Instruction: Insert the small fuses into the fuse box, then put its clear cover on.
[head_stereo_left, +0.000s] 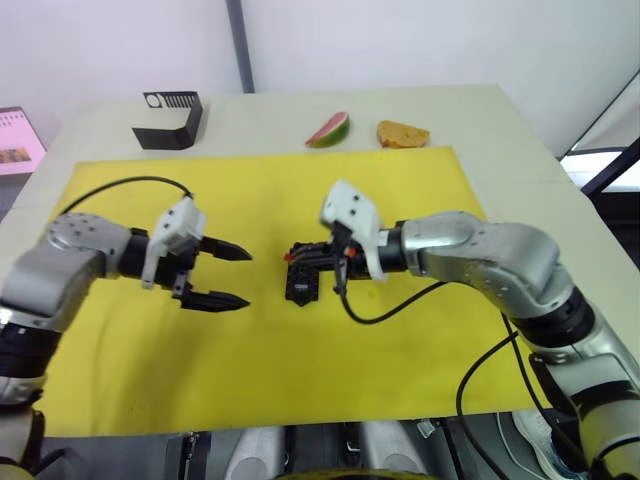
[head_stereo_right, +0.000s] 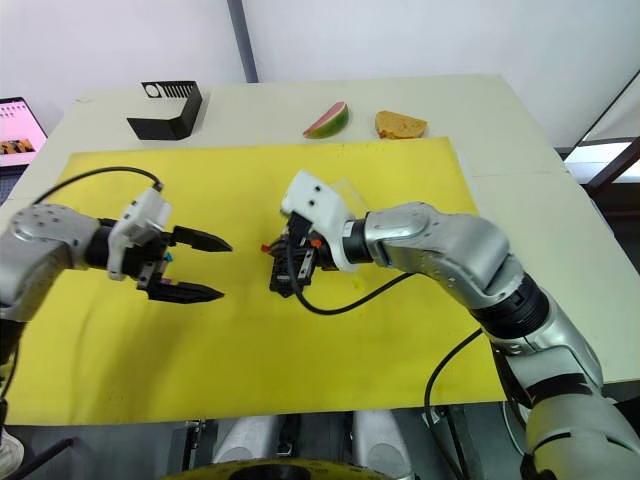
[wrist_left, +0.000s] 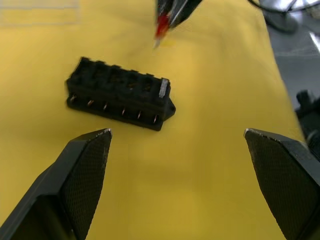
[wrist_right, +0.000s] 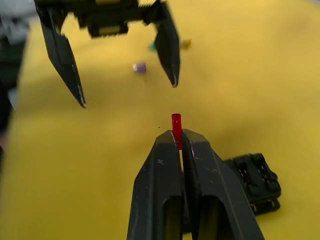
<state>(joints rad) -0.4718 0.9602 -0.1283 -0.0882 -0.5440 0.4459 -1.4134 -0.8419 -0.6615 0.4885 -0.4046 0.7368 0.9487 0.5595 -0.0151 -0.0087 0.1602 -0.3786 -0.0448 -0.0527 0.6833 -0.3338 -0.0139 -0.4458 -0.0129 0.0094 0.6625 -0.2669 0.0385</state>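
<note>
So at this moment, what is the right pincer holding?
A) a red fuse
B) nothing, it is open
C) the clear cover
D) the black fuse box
A. The right wrist view shows the right pincer shut on a red fuse that sticks out past the fingertips, with the fuse box lying on the yellow mat beside it, and the left pincer open opposite.
</note>
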